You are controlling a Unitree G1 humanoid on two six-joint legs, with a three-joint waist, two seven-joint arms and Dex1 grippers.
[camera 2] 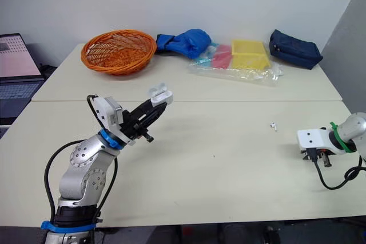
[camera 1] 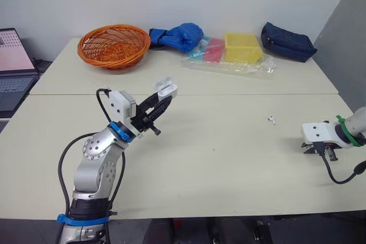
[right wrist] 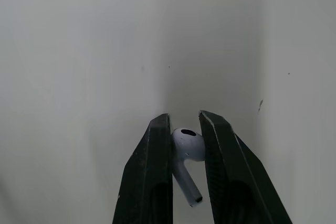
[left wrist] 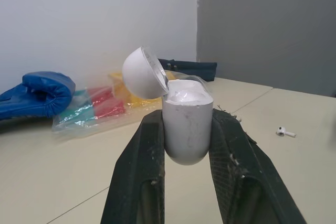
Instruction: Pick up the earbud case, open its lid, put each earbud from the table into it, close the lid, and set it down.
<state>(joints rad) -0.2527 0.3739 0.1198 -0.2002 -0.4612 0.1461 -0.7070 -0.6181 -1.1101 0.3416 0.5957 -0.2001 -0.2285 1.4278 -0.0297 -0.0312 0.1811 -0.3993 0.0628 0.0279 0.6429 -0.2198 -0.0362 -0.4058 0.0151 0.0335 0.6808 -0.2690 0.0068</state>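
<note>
I am holding the earbud case (left wrist: 186, 124) upright between the fingers of my left gripper (camera 1: 162, 96), raised above the table (camera 1: 229, 164), its lid (left wrist: 142, 73) hinged open. My right gripper (right wrist: 185, 117) is pinching one earbud (right wrist: 188, 145), low over the table's right side, perhaps touching it. The other earbud (camera 1: 271, 120) is lying on the table nearby.

The two head cameras look forward and down over the same wide cream table (camera 1: 229, 158). Each wrist camera looks along its black fingers (left wrist: 137, 182), very near; the left one also sees the table's far side.
</note>
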